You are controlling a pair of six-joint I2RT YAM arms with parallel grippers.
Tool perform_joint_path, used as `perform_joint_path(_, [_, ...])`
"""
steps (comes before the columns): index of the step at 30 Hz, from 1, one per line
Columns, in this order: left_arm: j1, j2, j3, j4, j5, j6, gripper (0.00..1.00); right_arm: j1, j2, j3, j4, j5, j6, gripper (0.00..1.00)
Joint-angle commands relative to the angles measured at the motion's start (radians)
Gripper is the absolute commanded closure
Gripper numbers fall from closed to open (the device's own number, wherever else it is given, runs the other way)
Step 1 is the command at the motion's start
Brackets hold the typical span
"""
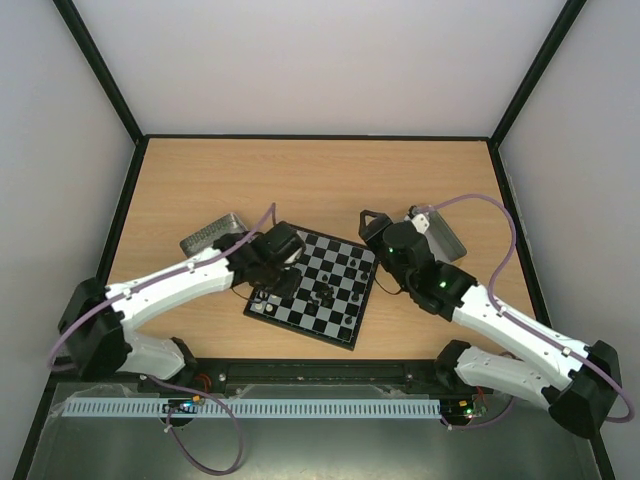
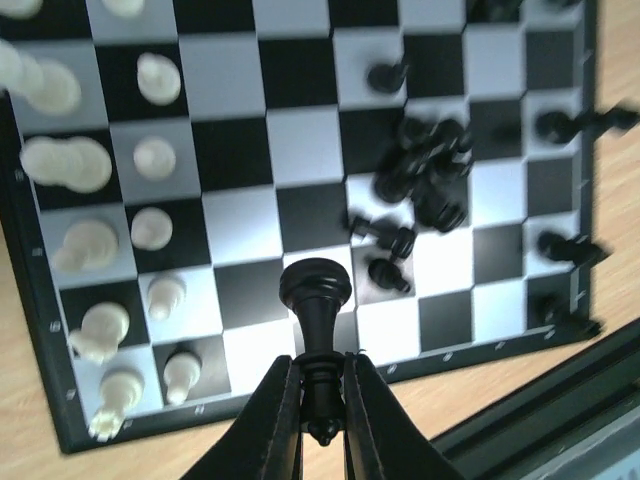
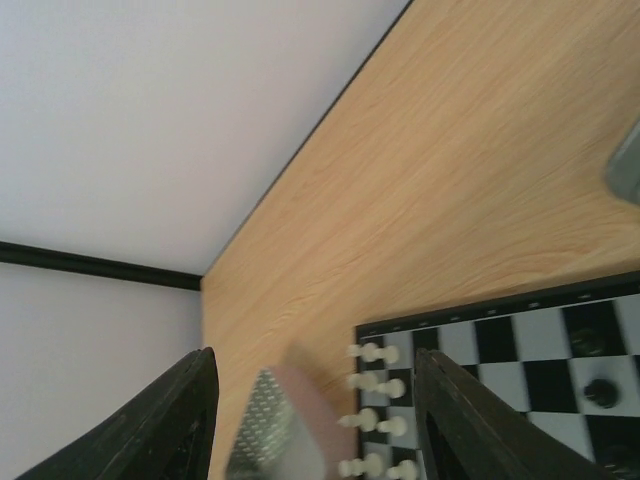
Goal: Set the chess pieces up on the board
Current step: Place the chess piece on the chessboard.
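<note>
The board (image 1: pixel 343 326) lies between the arms, turned at an angle. In the left wrist view, white chess pieces (image 2: pixel 150 155) stand in two columns along the left side of the board (image 2: pixel 300 140). Black pieces (image 2: pixel 425 170) lie heaped near the middle right, with a few single ones along the right edge. My left gripper (image 2: pixel 320 368) is shut on a black piece (image 2: pixel 315 295) and holds it above the board's near edge; it also shows in the top view (image 1: pixel 275 268). My right gripper (image 3: pixel 315 358) is wide open and empty, off the board's far right corner (image 1: pixel 372 224).
A perforated metal tray (image 1: pixel 212 233) lies left of the board and shows blurred in the right wrist view (image 3: pixel 275 430). A second tray (image 1: pixel 442 232) lies by the right arm. A black rail (image 1: pixel 320 375) runs along the table's near edge.
</note>
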Motion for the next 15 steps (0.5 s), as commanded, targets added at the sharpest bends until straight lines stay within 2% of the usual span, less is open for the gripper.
perform_joint_path(1, [-0.037,0.097,0.072,-0.258,0.017,0.063,0.96,0.001,-0.02,-0.039,-0.062,0.112,-0.065,0.47])
perform_joint_path(8, [-0.066,0.258,0.124,-0.349,0.023,0.117,0.95,0.0,-0.024,-0.087,-0.02,0.086,-0.095,0.47])
perform_joint_path(15, [-0.065,0.355,0.186,-0.355,0.041,0.159,0.87,0.0,-0.039,-0.11,-0.007,0.072,-0.091,0.47])
